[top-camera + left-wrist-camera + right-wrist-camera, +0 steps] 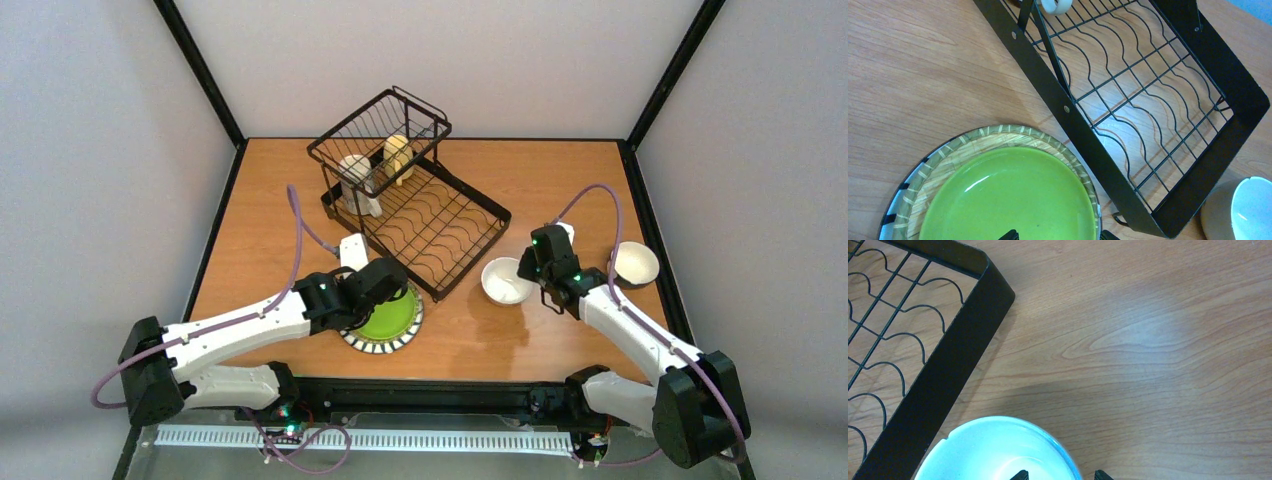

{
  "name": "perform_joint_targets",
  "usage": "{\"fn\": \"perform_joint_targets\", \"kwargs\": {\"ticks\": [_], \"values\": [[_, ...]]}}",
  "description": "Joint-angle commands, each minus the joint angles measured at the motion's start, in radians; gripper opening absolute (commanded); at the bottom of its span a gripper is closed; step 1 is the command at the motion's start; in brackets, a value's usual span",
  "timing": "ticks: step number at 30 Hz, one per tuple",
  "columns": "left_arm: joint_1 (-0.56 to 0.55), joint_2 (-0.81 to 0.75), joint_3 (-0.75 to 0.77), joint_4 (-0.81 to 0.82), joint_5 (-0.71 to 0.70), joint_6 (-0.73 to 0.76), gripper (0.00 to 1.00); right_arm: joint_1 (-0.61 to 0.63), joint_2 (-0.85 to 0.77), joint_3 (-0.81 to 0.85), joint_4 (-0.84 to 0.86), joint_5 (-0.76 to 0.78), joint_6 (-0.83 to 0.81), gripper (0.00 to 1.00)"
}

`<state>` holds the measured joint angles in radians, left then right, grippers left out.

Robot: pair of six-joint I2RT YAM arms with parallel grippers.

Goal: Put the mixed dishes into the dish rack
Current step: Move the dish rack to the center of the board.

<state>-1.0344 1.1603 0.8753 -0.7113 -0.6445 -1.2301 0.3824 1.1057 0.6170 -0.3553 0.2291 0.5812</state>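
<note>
I judge the step in hand is the pick-up of the lime-green plate (pixel 1008 200), which lies flat on two other plates just beside the near edge of the dish rack (pixel 1087 137). To do it well, I would bring one finger under its green rim and one on top, close firmly, then tilt the plate upright before lowering it between the wavy wires of the flat base. A flat plate is hard to catch, so the rim side nearest the rack seems to me the best place. The left gripper (pixel 1058 236) hovers over the plate with its jaws wide apart, one tip above the green middle and one near the rim. It holds nothing, and I cannot tell if it touches. The right gripper (pixel 1060 475) is spread apart too, straddling the rim of a white bowl (pixel 998 455) close to the rack corner, not clamped on it. A cream mug (pixel 398 157) sits under the raised basket
</note>
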Motion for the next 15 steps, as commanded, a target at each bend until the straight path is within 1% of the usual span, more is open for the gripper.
{"fn": "perform_joint_targets", "kwargs": {"ticks": [1, 3, 8, 10, 11, 15], "values": [[-0.006, 0.006, 0.003, 0.014, -0.034, -0.045, 0.92, 0.008, 0.001, 0.061, -0.021, 0.046, -0.035, 0.76], [-0.007, 0.007, 0.004, 0.025, -0.043, -0.057, 0.92, 0.007, 0.04, 0.121, -0.021, 0.074, -0.058, 0.76], [-0.007, 0.019, 0.025, 0.036, -0.063, -0.094, 0.92, 0.007, 0.19, 0.31, -0.019, 0.083, -0.115, 0.77], [-0.005, 0.02, 0.028, 0.045, -0.063, -0.107, 0.93, 0.007, 0.257, 0.38, -0.014, 0.079, -0.155, 0.79], [-0.006, 0.02, 0.027, 0.05, -0.063, -0.112, 0.95, 0.006, 0.29, 0.427, -0.013, 0.082, -0.173, 0.8], [-0.005, 0.018, 0.035, 0.07, -0.06, -0.118, 0.97, 0.006, 0.43, 0.537, 0.011, 0.062, -0.272, 0.85]]}}
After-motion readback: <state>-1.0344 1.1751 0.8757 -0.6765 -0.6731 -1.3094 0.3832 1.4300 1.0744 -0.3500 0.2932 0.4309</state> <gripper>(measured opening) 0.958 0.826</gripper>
